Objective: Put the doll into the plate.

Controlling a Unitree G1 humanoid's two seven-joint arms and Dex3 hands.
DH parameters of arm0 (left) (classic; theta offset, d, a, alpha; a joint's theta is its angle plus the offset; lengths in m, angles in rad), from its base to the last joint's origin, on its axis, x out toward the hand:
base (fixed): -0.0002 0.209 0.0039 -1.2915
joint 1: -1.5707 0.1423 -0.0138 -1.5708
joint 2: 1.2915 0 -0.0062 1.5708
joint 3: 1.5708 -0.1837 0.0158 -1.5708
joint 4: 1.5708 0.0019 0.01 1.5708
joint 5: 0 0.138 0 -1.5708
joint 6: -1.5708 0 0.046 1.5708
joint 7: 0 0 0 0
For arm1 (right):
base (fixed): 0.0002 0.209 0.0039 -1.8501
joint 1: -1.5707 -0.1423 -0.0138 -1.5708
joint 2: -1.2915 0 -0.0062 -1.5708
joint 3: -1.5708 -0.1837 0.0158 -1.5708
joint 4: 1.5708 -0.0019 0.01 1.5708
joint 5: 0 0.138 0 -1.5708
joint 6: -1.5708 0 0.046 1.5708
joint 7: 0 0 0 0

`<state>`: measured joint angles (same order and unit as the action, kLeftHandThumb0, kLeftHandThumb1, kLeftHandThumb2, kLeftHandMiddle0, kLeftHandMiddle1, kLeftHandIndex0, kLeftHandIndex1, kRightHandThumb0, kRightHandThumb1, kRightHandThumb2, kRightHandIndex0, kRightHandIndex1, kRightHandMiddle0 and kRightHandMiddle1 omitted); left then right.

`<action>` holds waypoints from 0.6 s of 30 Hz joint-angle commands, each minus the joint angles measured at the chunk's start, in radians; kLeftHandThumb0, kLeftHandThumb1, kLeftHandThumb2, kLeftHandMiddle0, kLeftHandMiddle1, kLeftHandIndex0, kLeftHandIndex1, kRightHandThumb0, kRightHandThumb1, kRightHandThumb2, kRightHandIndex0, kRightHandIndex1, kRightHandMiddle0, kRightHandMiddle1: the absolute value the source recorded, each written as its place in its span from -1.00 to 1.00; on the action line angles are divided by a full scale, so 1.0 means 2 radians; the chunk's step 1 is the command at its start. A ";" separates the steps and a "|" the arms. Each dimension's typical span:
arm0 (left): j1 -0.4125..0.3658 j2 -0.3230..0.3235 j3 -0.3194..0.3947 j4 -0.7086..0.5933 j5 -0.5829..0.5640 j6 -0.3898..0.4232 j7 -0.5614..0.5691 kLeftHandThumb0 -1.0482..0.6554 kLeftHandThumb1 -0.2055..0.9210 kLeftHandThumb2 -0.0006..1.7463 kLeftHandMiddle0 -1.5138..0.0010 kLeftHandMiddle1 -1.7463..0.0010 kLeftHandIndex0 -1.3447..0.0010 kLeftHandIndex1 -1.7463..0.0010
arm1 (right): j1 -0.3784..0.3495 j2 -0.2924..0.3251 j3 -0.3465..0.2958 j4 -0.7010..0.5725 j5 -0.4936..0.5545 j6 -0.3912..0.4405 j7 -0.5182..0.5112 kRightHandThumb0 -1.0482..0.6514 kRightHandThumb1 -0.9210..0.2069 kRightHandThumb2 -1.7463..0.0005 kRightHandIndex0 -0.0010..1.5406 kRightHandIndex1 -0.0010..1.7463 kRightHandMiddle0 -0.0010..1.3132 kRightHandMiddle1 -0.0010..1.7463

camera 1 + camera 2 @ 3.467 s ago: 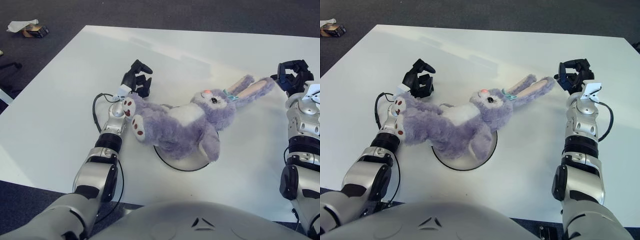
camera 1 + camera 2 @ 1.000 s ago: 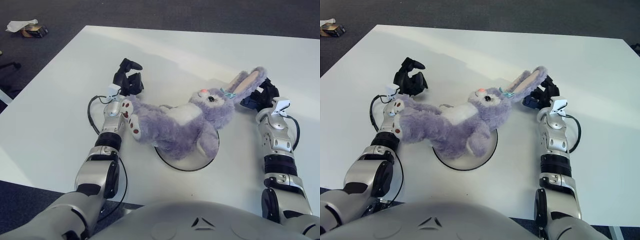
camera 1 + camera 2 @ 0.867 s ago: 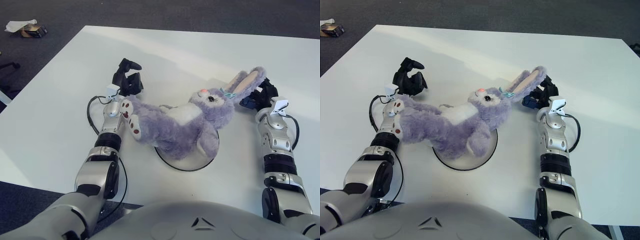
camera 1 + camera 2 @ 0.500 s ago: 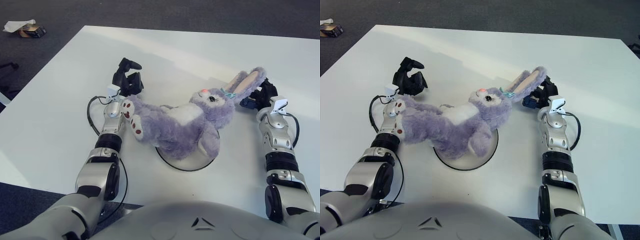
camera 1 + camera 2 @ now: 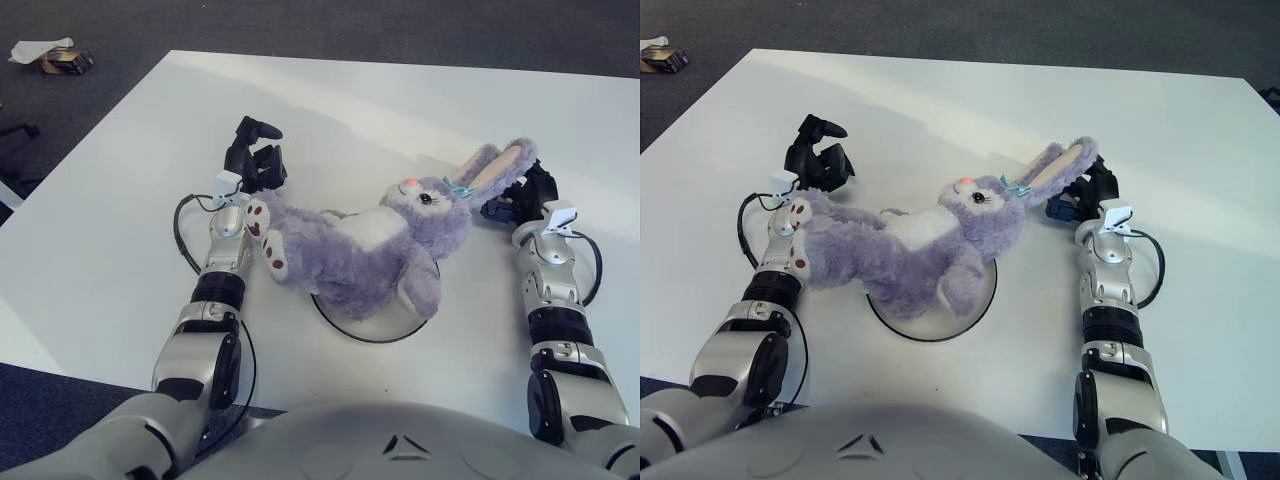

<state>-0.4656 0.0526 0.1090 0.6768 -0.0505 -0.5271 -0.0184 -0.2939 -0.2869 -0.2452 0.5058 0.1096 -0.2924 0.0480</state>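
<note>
A purple plush rabbit doll (image 5: 365, 245) is lying stretched across the middle of the frame on a white worktop (image 5: 120, 230), its belly and one arm draped over a round white plate (image 5: 370, 320) while its feet are reaching left past the rim and its head and ears are extending to the upper right. The robot's left hand (image 5: 252, 160) is sitting at centre left, just above the doll's feet, its black fingers (image 5: 262, 128) curled loosely around nothing and standing clear of the plush. At centre right, the right hand (image 5: 525, 195) is showing just beside the doll's raised ear, partly behind its tip; whether its fingers are pinching the ear or merely touching it cannot be told. In the upper left corner, a small box with crumpled paper (image 5: 55, 55) is lying on the dark floor (image 5: 400, 30).
</note>
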 commanded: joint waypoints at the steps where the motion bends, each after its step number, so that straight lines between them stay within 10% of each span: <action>1: 0.039 -0.010 -0.006 0.010 0.013 0.007 0.015 -0.24 0.41 0.11 -0.32 -1.00 0.40 -1.00 | 0.023 0.014 -0.006 0.029 0.010 -0.014 0.008 -0.19 -0.09 -0.38 0.29 1.00 -0.23 1.00; 18: 0.047 -0.008 -0.013 0.001 0.039 -0.003 0.039 -0.24 0.42 0.11 -0.40 -1.00 0.40 -1.00 | 0.018 0.045 -0.027 0.061 0.032 -0.137 0.013 -0.31 -0.07 -0.40 0.53 1.00 -0.15 1.00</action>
<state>-0.4435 0.0466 0.0951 0.6381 0.0116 -0.5228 0.0514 -0.3111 -0.2538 -0.3019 0.5827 0.1672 -0.5402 0.0822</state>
